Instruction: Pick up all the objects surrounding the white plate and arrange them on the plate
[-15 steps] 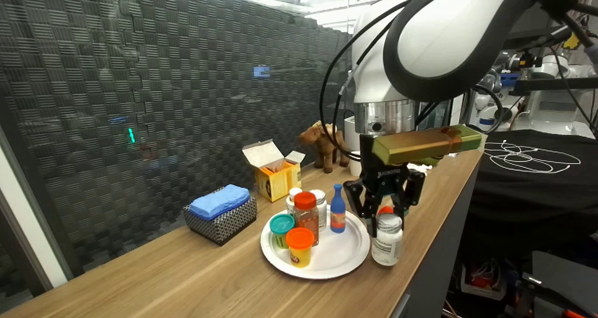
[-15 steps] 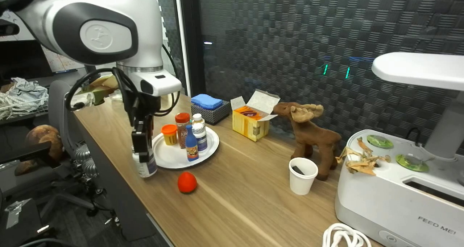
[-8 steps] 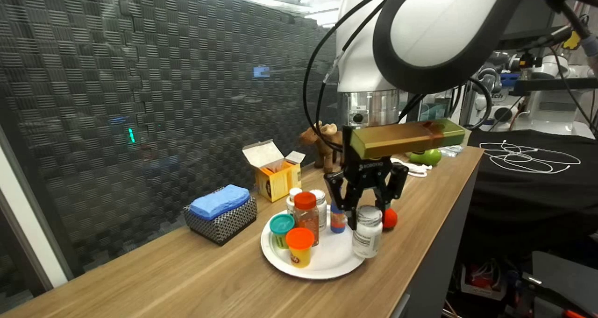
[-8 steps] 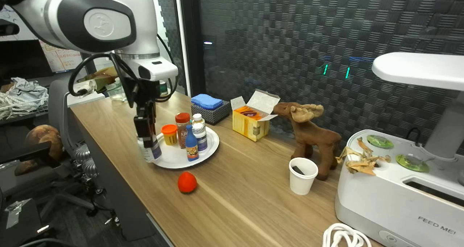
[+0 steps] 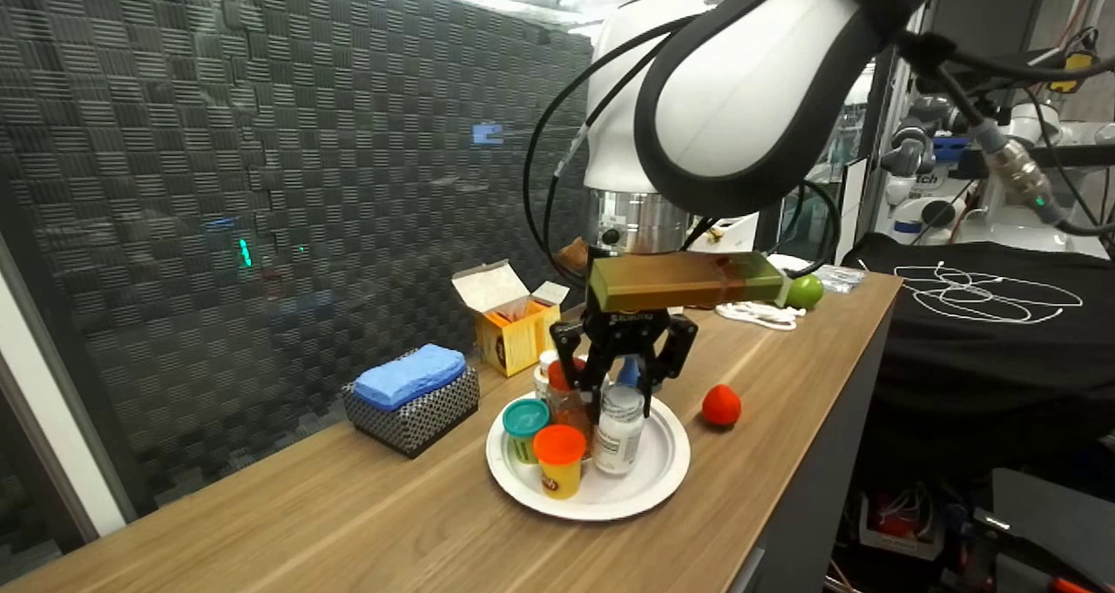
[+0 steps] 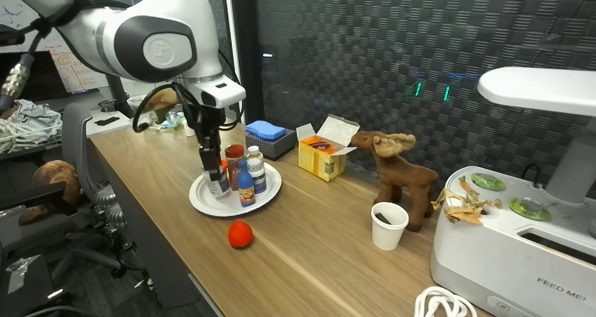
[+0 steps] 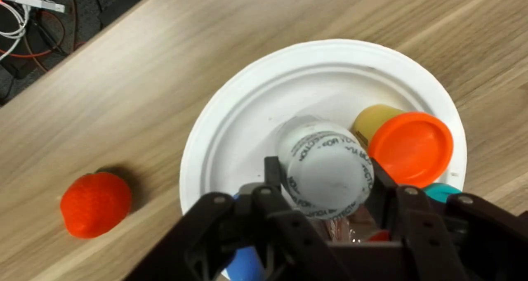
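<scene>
White plate point(image 7: 239, 149): partly filled. Claw point(image 5: 621, 407), above the plate: grasping a white bottle point(image 5: 618, 441), its base over the plate, contact unconfirmed. Step judged in hand: placement. Next move calls for seating and releasing it without nudging the orange-lidded tub point(image 5: 560, 462) on the plate. Red ball point(image 5: 721, 406): beside the plate, likely outstanding.

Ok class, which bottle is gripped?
The white bottle nearest the orange-lidded tub: the fingers pinch only it, while the blue bottle and its white neighbour stand ungripped.
</scene>
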### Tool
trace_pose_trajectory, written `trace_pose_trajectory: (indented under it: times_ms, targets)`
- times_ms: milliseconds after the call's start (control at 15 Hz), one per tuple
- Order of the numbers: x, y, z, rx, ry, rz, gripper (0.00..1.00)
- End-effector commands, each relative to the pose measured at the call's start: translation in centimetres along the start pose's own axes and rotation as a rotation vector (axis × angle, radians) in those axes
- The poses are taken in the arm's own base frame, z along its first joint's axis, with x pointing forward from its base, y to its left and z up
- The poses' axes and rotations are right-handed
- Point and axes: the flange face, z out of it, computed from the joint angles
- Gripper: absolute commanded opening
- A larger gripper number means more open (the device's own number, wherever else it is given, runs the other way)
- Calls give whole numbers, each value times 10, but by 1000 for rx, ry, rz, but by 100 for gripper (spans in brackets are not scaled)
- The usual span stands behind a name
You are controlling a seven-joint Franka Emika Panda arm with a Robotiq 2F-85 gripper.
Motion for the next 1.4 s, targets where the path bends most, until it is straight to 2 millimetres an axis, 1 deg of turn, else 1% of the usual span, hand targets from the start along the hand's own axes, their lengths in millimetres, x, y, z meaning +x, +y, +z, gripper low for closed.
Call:
trace_pose_trajectory:
  times_ms: [0,133,533,600,667,800,867,1133,1333]
  targets:
    - [11,-23,9,12,2,-2,26]
    - [10,-28,15,6,-1,-3,26]
    - [-2,-34,8,5,27,-8,26]
    - [-5,-35,7,1,37,-8,76]
    - [-8,-36,5,1,47,-8,78]
    - [-12,-37,0,0,76,-3,90]
    - [-15,-38,-3,3,93,2,99]
    - [-23,-34,-18,5,165,30,100]
    - [-29,-17,-36,-9,228,84,100]
